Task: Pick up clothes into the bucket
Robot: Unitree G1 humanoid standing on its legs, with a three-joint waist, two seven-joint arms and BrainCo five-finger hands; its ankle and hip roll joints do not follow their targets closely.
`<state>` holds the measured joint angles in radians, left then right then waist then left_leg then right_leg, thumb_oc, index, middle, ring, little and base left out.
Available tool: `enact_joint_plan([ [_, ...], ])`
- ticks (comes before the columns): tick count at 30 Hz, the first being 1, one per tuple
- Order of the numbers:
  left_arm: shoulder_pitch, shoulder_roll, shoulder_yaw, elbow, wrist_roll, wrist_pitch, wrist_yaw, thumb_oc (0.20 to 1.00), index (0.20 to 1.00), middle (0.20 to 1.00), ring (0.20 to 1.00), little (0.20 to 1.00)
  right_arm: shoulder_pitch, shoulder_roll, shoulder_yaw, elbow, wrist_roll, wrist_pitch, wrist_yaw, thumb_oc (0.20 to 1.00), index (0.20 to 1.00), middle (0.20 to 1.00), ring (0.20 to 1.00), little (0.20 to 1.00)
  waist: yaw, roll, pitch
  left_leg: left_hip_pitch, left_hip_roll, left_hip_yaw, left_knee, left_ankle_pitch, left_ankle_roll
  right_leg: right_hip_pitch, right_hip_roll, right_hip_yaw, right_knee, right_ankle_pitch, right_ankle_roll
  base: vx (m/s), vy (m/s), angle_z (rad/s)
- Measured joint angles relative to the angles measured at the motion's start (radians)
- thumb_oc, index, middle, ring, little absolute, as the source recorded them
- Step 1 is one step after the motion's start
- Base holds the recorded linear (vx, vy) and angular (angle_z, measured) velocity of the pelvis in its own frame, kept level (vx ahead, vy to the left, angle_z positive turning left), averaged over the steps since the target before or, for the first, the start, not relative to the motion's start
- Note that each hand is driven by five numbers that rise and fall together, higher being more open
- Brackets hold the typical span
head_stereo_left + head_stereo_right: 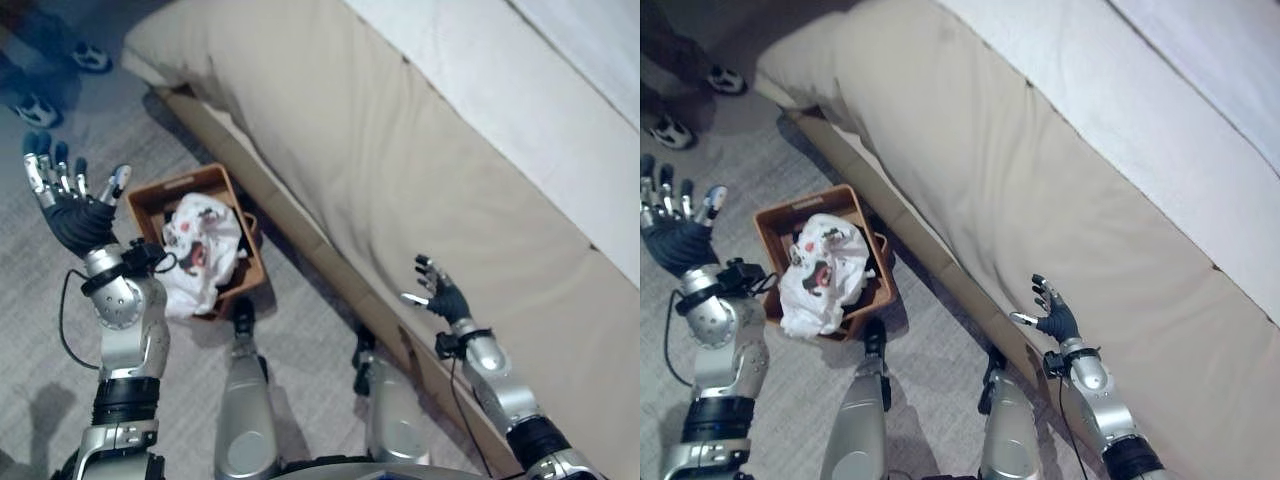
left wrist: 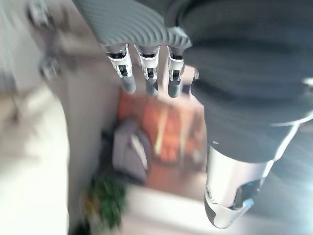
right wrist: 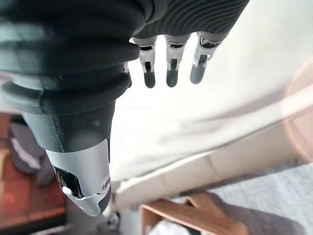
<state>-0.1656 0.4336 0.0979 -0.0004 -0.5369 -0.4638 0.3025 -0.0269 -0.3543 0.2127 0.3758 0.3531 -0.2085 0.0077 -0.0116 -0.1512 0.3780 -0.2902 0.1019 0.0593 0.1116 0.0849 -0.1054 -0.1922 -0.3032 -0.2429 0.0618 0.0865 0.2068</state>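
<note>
A brown bucket (image 1: 152, 196) stands on the grey carpet beside the bed. A white garment with red and dark print (image 1: 201, 250) lies in it and spills over its near rim. My left hand (image 1: 62, 200) is raised to the left of the bucket, open, fingers spread and holding nothing. My right hand (image 1: 440, 292) hovers open over the edge of the beige bed cover (image 1: 400, 170), empty. The right wrist view shows the bucket's rim (image 3: 195, 220) below the bed edge.
The bed with its beige cover and a white sheet (image 1: 520, 70) fills the right side. A person's legs and sneakers (image 1: 40, 105) stand at the far left on the carpet (image 1: 60, 330).
</note>
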Motion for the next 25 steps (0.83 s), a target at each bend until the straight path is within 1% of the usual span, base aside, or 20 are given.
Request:
enact_joint_plan([
  [1,0.03,0.008,-0.017,-0.001,-0.006,0.012,-0.049,1.0,1.0,1.0,1.0,1.0,0.002,0.021,-0.015,0.005,0.029,0.002,0.005,1.0,1.0,1.0,1.0,1.0,-0.002,0.006,-0.015,0.035,-0.003,0.015,-0.004,-0.008,-0.002,0.03,0.002,0.009,-0.016,0.003,0.002,0.11,0.028,-0.32],
  [2,0.063,0.002,-0.042,-0.001,-0.006,0.024,-0.087,1.0,1.0,1.0,1.0,1.0,0.011,0.024,-0.016,0.004,0.044,0.002,0.011,1.0,1.0,1.0,1.0,1.0,0.0,0.018,-0.052,0.052,-0.001,0.024,-0.012,-0.011,-0.006,0.043,0.004,0.018,-0.028,0.004,0.002,0.11,0.02,-0.25],
  [3,0.072,-0.006,-0.061,0.002,-0.008,0.032,-0.109,1.0,1.0,1.0,1.0,1.0,0.017,0.022,-0.019,0.002,0.056,0.002,0.012,1.0,1.0,1.0,1.0,1.0,-0.022,0.026,-0.076,0.058,0.0,0.025,-0.019,-0.016,-0.012,0.048,0.006,0.017,-0.034,0.003,0.002,0.11,0.019,-0.25],
  [4,0.09,-0.006,-0.092,0.018,-0.011,0.044,-0.148,1.0,1.0,1.0,1.0,1.0,0.01,0.033,-0.03,-0.001,0.075,0.011,0.018,1.0,1.0,1.0,1.0,1.0,-0.03,0.032,-0.082,0.111,0.003,0.046,-0.046,-0.015,-0.011,0.071,0.01,0.032,-0.036,0.004,0.003,0.11,0.007,-0.39],
  [5,0.116,-0.007,-0.124,0.037,-0.018,0.066,-0.18,1.0,1.0,1.0,1.0,1.0,0.012,0.043,-0.034,-0.001,0.093,0.011,0.025,1.0,1.0,1.0,1.0,1.0,-0.028,0.039,-0.107,0.145,0.007,0.067,-0.056,-0.015,-0.01,0.088,0.014,0.052,-0.042,0.004,0.003,0.08,0.002,-0.44],
  [6,0.129,-0.015,-0.143,0.043,-0.022,0.075,-0.201,1.0,1.0,1.0,1.0,1.0,0.019,0.044,-0.038,-0.002,0.099,0.011,0.03,1.0,1.0,1.0,1.0,1.0,-0.042,0.043,-0.136,0.148,0.01,0.073,-0.061,-0.024,-0.02,0.088,0.018,0.056,-0.05,0.003,0.002,0.15,-0.013,-0.45],
  [7,0.146,-0.038,-0.168,0.061,-0.029,0.086,-0.228,1.0,1.0,1.0,1.0,1.0,0.026,0.058,-0.056,-0.002,0.113,0.011,0.03,1.0,1.0,1.0,1.0,1.0,-0.055,0.049,-0.172,0.171,0.013,0.084,-0.084,-0.026,-0.016,0.098,0.025,0.069,-0.063,0.003,0.003,0.08,-0.014,-0.35],
  [8,0.164,-0.054,-0.205,0.081,-0.03,0.104,-0.252,1.0,1.0,1.0,1.0,1.0,0.04,0.069,-0.065,-0.002,0.136,0.011,0.03,1.0,1.0,1.0,1.0,1.0,-0.081,0.052,-0.189,0.217,0.019,0.103,-0.11,-0.026,-0.016,0.122,0.033,0.079,-0.077,0.004,0.003,0.11,-0.03,-0.39],
  [9,0.177,-0.059,-0.227,0.091,-0.03,0.111,-0.266,1.0,1.0,1.0,1.0,1.0,0.05,0.071,-0.065,0.0,0.144,0.011,0.029,1.0,1.0,1.0,1.0,1.0,-0.081,0.056,-0.203,0.234,0.021,0.107,-0.12,-0.025,-0.015,0.134,0.037,0.086,-0.085,0.004,0.003,0.1,-0.031,-0.4],
  [10,0.188,-0.074,-0.258,0.104,-0.031,0.13,-0.289,1.0,1.0,1.0,1.0,1.0,0.074,0.07,-0.075,-0.001,0.155,0.011,0.028,1.0,1.0,1.0,1.0,1.0,-0.109,0.06,-0.228,0.254,0.027,0.12,-0.131,-0.028,-0.019,0.137,0.044,0.096,-0.094,0.003,0.003,0.13,-0.045,-0.35],
  [11,0.199,-0.081,-0.274,0.113,-0.036,0.133,-0.3,1.0,1.0,1.0,1.0,1.0,0.09,0.085,-0.092,0.0,0.168,0.012,0.026,1.0,1.0,1.0,1.0,1.0,-0.111,0.064,-0.242,0.271,0.032,0.132,-0.147,-0.027,-0.017,0.14,0.05,0.105,-0.099,0.004,0.002,0.12,-0.04,-0.51],
  [12,0.225,-0.084,-0.299,0.127,-0.035,0.148,-0.317,1.0,1.0,1.0,1.0,1.0,0.112,0.104,-0.104,0.0,0.181,0.012,0.023,1.0,1.0,1.0,1.0,1.0,-0.116,0.068,-0.251,0.317,0.037,0.154,-0.166,-0.022,-0.021,0.161,0.06,0.128,-0.105,0.006,0.001,0.07,-0.04,-0.49],
  [13,0.236,-0.084,-0.316,0.142,-0.035,0.157,-0.325,1.0,1.0,1.0,1.0,1.0,0.129,0.105,-0.103,0.0,0.183,0.012,0.022,1.0,1.0,1.0,1.0,1.0,-0.117,0.072,-0.259,0.338,0.039,0.163,-0.172,-0.022,-0.021,0.173,0.064,0.139,-0.108,0.006,0.001,0.05,-0.033,-0.48],
  [15,0.258,-0.102,-0.351,0.188,-0.027,0.175,-0.347,1.0,1.0,1.0,1.0,1.0,0.187,0.102,-0.107,0.002,0.181,0.012,0.006,1.0,1.0,1.0,1.0,1.0,-0.143,0.085,-0.299,0.366,0.044,0.174,-0.198,-0.022,-0.021,0.19,0.074,0.145,-0.129,0.006,0.001,0.04,-0.029,-0.21],
  [19,0.301,-0.103,-0.378,0.228,0.0,0.199,-0.359,1.0,1.0,1.0,1.0,1.0,0.232,0.102,-0.107,0.003,0.122,0.012,-0.03,1.0,1.0,1.0,1.0,1.0,-0.17,0.091,-0.308,0.387,0.053,0.198,-0.2,-0.022,-0.021,0.2,0.085,0.166,-0.141,0.013,0.0,0.02,-0.022,-0.18],
  [21,0.33,-0.103,-0.392,0.233,0.013,0.204,-0.363,1.0,1.0,1.0,1.0,1.0,0.242,0.105,-0.107,0.004,0.093,0.011,-0.047,1.0,1.0,1.0,1.0,1.0,-0.169,0.092,-0.309,0.403,0.058,0.215,-0.2,-0.023,-0.021,0.205,0.092,0.182,-0.147,0.017,0.001,0.03,-0.029,-0.21],
  [25,0.335,-0.107,-0.409,0.261,0.014,0.212,-0.365,1.0,1.0,1.0,1.0,1.0,0.253,0.112,-0.104,0.013,0.091,0.011,-0.065,1.0,1.0,1.0,1.0,1.0,-0.168,0.097,-0.327,0.406,0.061,0.22,-0.2,-0.026,-0.017,0.206,0.095,0.189,-0.15,0.02,0.002,0.01,-0.008,-0.04],
])
